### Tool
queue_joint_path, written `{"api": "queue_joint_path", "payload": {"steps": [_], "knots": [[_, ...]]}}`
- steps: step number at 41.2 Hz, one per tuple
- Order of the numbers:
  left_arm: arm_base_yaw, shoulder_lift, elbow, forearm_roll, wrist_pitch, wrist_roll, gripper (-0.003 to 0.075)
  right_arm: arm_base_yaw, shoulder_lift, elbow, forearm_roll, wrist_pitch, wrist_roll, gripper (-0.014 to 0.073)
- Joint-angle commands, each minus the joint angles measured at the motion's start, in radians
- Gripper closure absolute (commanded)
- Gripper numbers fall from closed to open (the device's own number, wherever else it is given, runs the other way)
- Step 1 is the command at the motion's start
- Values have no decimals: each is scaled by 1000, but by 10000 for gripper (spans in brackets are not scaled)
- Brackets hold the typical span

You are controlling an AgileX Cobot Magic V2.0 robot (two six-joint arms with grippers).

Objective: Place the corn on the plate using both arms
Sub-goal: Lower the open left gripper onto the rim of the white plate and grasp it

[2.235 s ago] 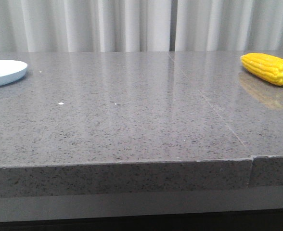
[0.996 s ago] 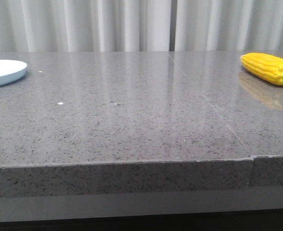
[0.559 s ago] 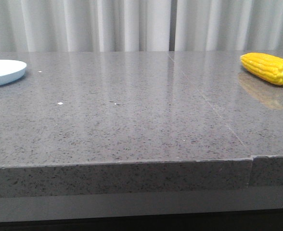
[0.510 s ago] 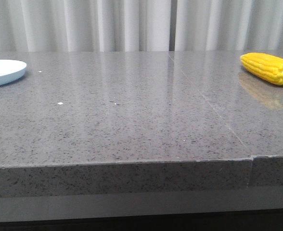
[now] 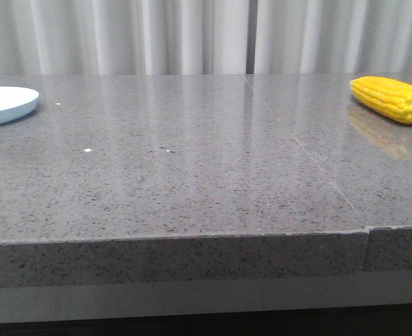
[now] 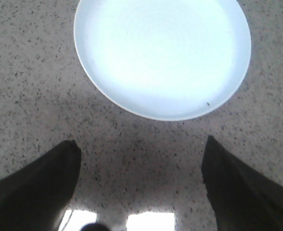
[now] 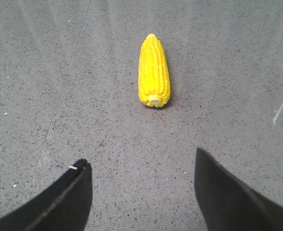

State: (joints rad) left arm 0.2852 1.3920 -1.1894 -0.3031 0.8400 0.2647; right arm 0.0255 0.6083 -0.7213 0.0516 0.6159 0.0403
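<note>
My two end effectors, left [image 6: 139,192] and right [image 7: 139,192], are partly open and empty, because the corn [image 7: 154,71] lies far right on the bench [image 5: 192,182], well apart from the plate [image 6: 163,53].

Nothing readable is showing anywhere: the plate [image 6: 163,53] is looking plain, the corn [image 7: 153,71] is carrying no label, and the table [image 5: 192,182] is showing only speckles, no letters or numbers.
</note>
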Motion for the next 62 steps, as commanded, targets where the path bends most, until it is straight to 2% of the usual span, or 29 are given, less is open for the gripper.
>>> {"api": "queue_joint_path", "payload": {"steps": [1, 24, 37, 39, 47, 53, 57, 62], "knots": [[27, 38, -78, -51, -72, 17, 206, -3, 7, -33, -10, -65, -9, 104], [28, 399, -352, -53, -99, 21, 208, -3, 7, -33, -10, -65, -9, 104], [28, 484, -402, -53, -95, 21, 217, -3, 7, -33, -10, -65, -9, 104], [28, 487, -402, -53, -89, 21, 244, -3, 7, -33, -10, -65, -9, 104], [28, 487, -402, -51, -55, 21, 509, -3, 7, -33, -10, -65, -9, 104], [28, 487, -402, -42, -47, 21, 673, -3, 7, -33, -10, -65, -9, 104], [28, 487, -402, -37, -47, 21, 739, -3, 7, -33, -10, -65, -9, 104], [28, 479, -402, -37, -43, 21, 740, -3, 7, -33, -10, -65, -9, 104]]}}
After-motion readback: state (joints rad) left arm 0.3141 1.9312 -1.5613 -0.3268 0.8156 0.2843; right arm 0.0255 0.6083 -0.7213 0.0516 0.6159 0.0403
